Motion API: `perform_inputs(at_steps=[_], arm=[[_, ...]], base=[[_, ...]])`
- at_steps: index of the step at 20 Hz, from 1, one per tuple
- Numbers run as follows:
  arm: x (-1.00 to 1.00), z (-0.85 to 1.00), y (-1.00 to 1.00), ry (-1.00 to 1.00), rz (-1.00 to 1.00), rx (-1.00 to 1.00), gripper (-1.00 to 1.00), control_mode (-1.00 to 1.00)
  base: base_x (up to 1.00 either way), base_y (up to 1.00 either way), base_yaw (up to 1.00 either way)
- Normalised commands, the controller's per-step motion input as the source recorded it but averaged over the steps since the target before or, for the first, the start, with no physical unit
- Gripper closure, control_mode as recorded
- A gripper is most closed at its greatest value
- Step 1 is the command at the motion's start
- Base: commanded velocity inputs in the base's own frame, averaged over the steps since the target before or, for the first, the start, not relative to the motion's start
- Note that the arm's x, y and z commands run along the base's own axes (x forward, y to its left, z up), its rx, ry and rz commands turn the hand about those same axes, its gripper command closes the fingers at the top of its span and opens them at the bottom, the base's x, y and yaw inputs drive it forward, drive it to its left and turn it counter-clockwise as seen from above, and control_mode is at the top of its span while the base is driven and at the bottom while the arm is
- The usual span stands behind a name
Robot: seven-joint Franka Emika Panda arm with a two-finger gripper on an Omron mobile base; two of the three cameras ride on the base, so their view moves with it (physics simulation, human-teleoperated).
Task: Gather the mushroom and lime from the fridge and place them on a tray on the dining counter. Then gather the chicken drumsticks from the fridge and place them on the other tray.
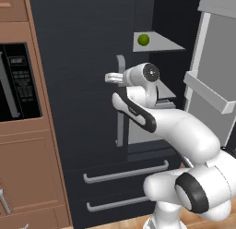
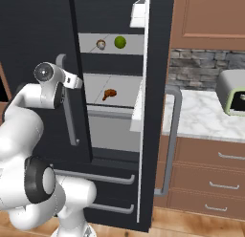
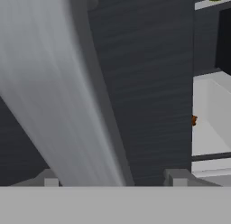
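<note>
End effector [image 2: 76,82] is being held at left fridge door handle [image 1: 120,103], jaw state can't be told. Lime [image 2: 120,42], mushroom [image 2: 101,44], drumstick [image 2: 109,93] are sitting on fridge shelves w/ nothing gathered yet.

Open fridge, two shelves visible. Upper shelf [image 2: 91,42] carries the mushroom [image 2: 101,44] and the lime [image 2: 119,42], near each other, not touching. Lower shelf [image 2: 124,90] carries one chicken drumstick [image 2: 109,93], lying alone toward its left side. Marble table [image 2: 201,119] to the right carries a toaster oven [image 2: 232,92].
</note>
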Motion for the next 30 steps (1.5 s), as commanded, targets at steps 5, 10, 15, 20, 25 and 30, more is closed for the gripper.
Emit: perform_inputs(at_steps=[5,10,15,20,25,30], arm=[[0.43,0.0,0.13,0.0,0.06,0.06,1.0,-1.0],[0.07,0.0,0.3,0.0,0.09,0.01,1.0,-1.0],[-0.45,0.01,0.53,0.0,0.12,0.0,1.0,-1.0],[-0.62,0.07,0.58,0.0,0.09,0.0,1.0,-1.0],[-0.81,0.02,0.57,0.0,0.07,0.0,1.0,-1.0],[-0.87,0.06,0.58,0.04,0.06,0.0,1.0,-1.0]], base=[[0.0,0.0,0.0],[0.0,0.0,0.0],[0.0,0.0,0.0],[0.0,0.0,0.0],[0.0,0.0,0.0],[0.0,0.0,0.0]])
